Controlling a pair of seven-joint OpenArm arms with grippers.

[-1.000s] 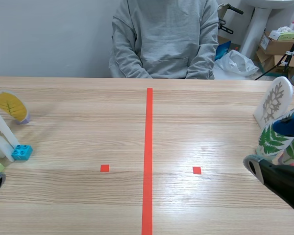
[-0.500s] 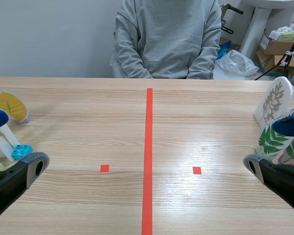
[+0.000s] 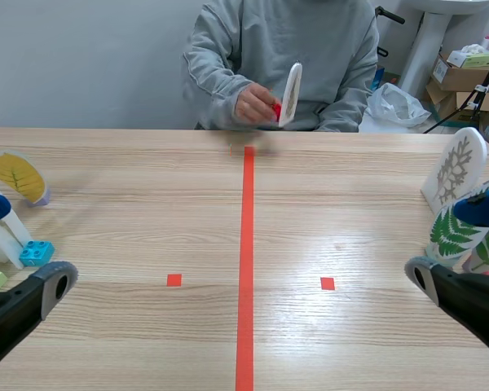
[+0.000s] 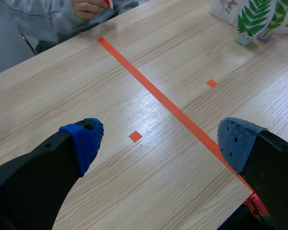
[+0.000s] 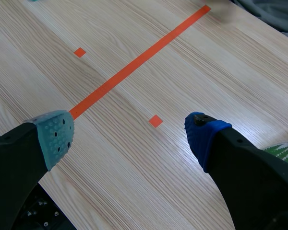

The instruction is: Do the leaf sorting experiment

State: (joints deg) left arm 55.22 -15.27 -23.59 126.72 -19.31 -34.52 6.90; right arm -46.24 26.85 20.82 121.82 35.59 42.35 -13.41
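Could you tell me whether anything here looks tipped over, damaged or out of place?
Nothing stands out. The yellow leaf card and the fern card stand at the sides of the table; a white card is off it only because the person's hand holds it. The left gripper and right gripper are open and empty.

Scene view faces across the table [image 3: 130,212] — wrist views look down close past their fingers [image 4: 84,143], sharing the tape line [image 3: 246,269].
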